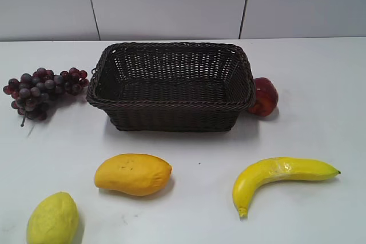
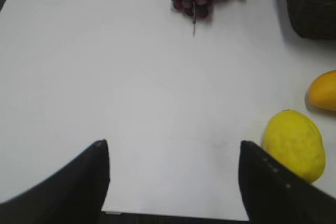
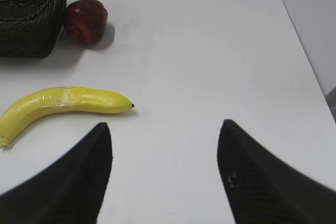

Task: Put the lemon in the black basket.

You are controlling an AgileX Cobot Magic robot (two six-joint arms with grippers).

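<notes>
black basket (image 1: 171, 107): apparently holds nothing | lemon (image 1: 52, 220): on table (image 1: 320, 72)

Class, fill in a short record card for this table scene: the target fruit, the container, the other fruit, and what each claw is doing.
target fruit: lemon, on the table at the front left, outside the basket
container: black basket, centre back, nothing visible inside
front row: mango right of the lemon, banana further right
beside basket: grapes to its left, apple at its right end
left claw: open, holding nothing, lemon just to its right
right claw: open, holding nothing, near the banana tip
</notes>
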